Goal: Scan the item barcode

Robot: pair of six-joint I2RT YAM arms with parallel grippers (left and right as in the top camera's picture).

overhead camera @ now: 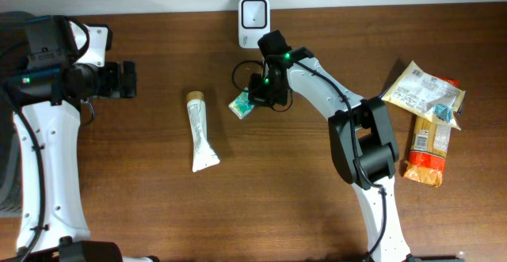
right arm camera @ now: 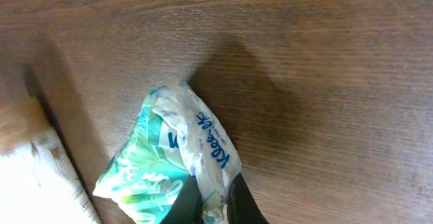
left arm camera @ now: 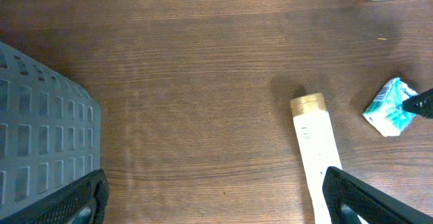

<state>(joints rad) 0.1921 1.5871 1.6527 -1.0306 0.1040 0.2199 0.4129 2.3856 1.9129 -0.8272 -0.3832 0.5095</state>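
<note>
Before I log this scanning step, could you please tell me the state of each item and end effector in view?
tissue pack: crumpled, pinched at one edge by the right end effector.
right end effector: shut on the tissue pack.
left end effector: open, empty.
tube: lying flat, cap on.
scanner: at the table's far edge, untouched.
food packets: lying flat, overlapping.

The dark wooden table (overhead camera: 158,214) carries a white scanner (overhead camera: 253,20) at twelve o'clock and a white tube (overhead camera: 201,131) just left of centre, its gold cap toward twelve. At three o'clock lie two packets, touching: a pale crinkled bag (overhead camera: 424,92) and an orange-ended pack (overhead camera: 428,147).
</note>
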